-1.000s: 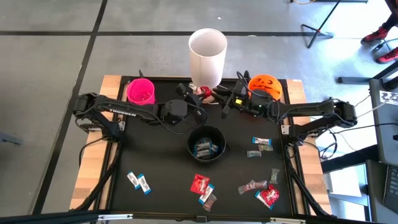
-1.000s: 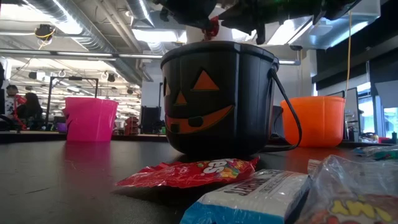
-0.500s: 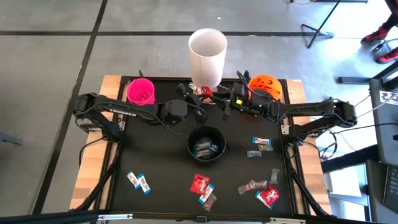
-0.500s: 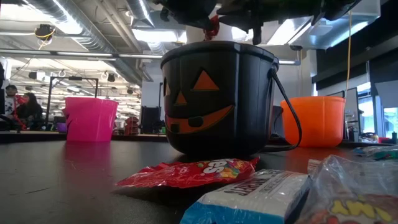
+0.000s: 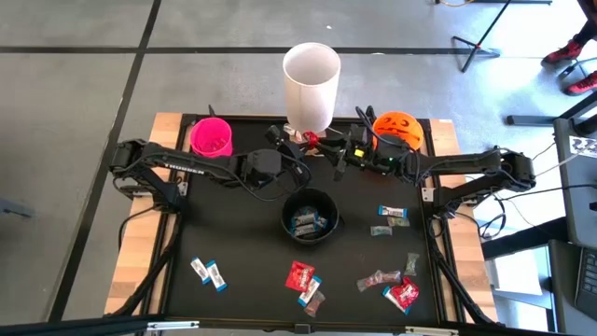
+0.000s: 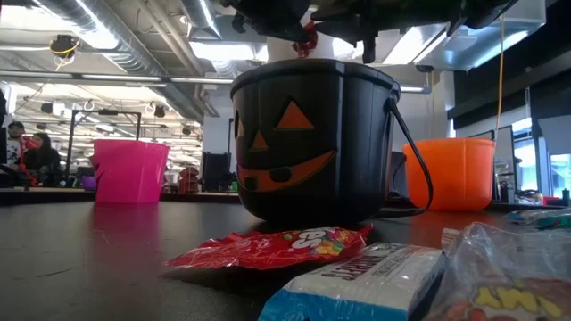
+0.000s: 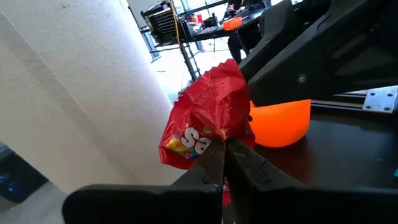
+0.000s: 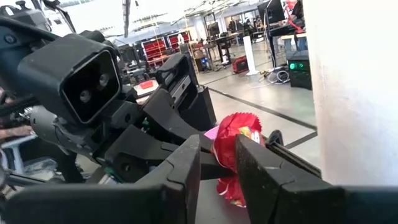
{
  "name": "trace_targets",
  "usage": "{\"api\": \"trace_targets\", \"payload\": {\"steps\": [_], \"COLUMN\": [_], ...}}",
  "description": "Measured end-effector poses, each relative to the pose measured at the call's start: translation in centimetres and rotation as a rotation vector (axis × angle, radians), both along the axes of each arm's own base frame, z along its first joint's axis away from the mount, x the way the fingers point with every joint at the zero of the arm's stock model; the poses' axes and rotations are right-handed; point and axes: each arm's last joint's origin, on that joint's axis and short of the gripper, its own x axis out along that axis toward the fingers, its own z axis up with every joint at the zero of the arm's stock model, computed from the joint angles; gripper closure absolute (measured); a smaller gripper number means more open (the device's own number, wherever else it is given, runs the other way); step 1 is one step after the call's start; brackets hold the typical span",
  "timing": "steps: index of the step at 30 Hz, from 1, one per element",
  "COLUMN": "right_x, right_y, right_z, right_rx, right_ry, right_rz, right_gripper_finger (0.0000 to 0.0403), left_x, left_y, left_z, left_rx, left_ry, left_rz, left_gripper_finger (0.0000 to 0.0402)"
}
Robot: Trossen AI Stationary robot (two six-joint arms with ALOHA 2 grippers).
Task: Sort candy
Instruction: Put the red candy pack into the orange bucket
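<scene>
White cup (image 5: 311,86) and orange bucket (image 5: 397,129) crowding both pincers, open tabletop (image 5: 233,233) nearer

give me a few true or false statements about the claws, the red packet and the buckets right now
1. The left claw is shut on a red candy packet. True.
2. The right claw hangs far from that packet, over the loose candy. False: its fingers stand on either side of the same red packet, near the tall white cylinder cup.
3. The black pumpkin bucket already holds some blue-and-white mini bars. True.
4. The pink cup stands beside the right arm. False: it stands on the left arm's side; the orange pumpkin bucket is on the right.
5. No candy lies loose on the black table. False: several pieces lie along its near side.
</scene>
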Motion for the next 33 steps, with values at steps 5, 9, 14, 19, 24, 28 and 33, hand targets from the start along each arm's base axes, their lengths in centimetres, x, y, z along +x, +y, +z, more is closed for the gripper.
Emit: {"api": "trace_targets", "payload": {"steps": [5, 9, 14, 19, 24, 28, 33], "right_x": [0.00, 0.00, 0.01, 0.02, 0.03, 0.03, -0.03], "right_y": [-0.01, 0.00, 0.04, 0.08, 0.09, 0.07, -0.01], "right_z": [0.00, 0.00, -0.01, -0.03, -0.07, -0.10, -0.18], "right_rx": [-0.025, -0.040, -0.062, -0.082, -0.089, -0.102, -0.109], "right_ry": [0.008, 0.012, 0.019, 0.026, 0.032, 0.039, 0.056], "right_rz": [-0.003, -0.001, 0.011, 0.025, 0.028, 0.020, -0.008], "right_gripper_finger": [0.0326, 0.0382, 0.0391, 0.0400, 0.0401, 0.0402, 0.0402], "left_x": [0.00, 0.00, 0.00, -0.01, -0.01, 0.00, -0.02], "left_y": [-0.01, -0.01, -0.01, -0.01, -0.01, -0.04, -0.09], "left_z": [0.00, 0.00, -0.02, -0.04, -0.06, -0.12, -0.35], "left_rx": [-0.001, -0.001, -0.001, -0.001, -0.001, 0.007, 0.007], "left_ry": [0.000, 0.000, 0.002, 0.005, 0.007, 0.023, 0.055], "left_rz": [-0.002, -0.002, -0.003, -0.003, -0.006, -0.023, -0.044], "left_gripper_finger": [0.0401, 0.0401, 0.0401, 0.0401, 0.0401, 0.0401, 0.0369]}}
